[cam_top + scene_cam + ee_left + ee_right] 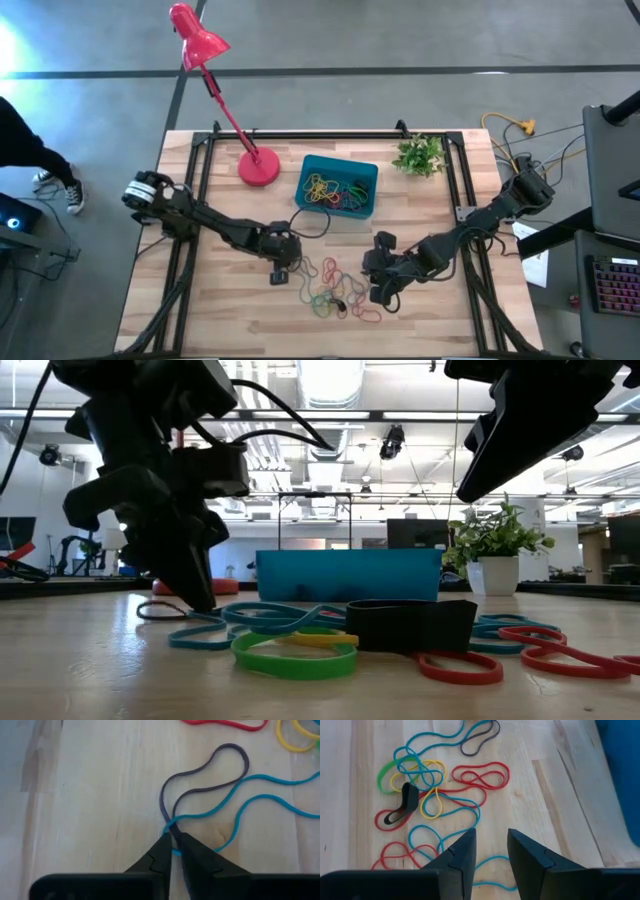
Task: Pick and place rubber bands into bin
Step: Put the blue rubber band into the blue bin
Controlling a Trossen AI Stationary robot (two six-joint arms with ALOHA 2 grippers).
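Observation:
Loose rubber bands [340,292] in red, teal, yellow, green and black lie in a heap on the wooden table, seen close in the low view [300,650] and the right wrist view [430,785]. The teal bin [340,160] stands behind them, with several bands inside; its wall shows in the low view [350,575]. My left gripper [283,268] is down at the heap's left edge, shut on a dark purplish band [210,762]. My right gripper [491,840] hangs open above the heap's right side [385,285], touching nothing. My left gripper [171,836] pinches the dark purplish band at its narrow end [165,817], just where a teal band [215,805] crosses it; whether the teal one is caught too, I cannot tell. The fingers slant down from above, tips at the tabletop [200,600]. Both bands lie flat and slack on the wood.
A red desk lamp stands with its round base [259,167] left of the bin. A small potted plant [420,155] sits at the far right, also in the low view [495,560]. Black cables run along both arms. Bare wood lies near the table's near edge.

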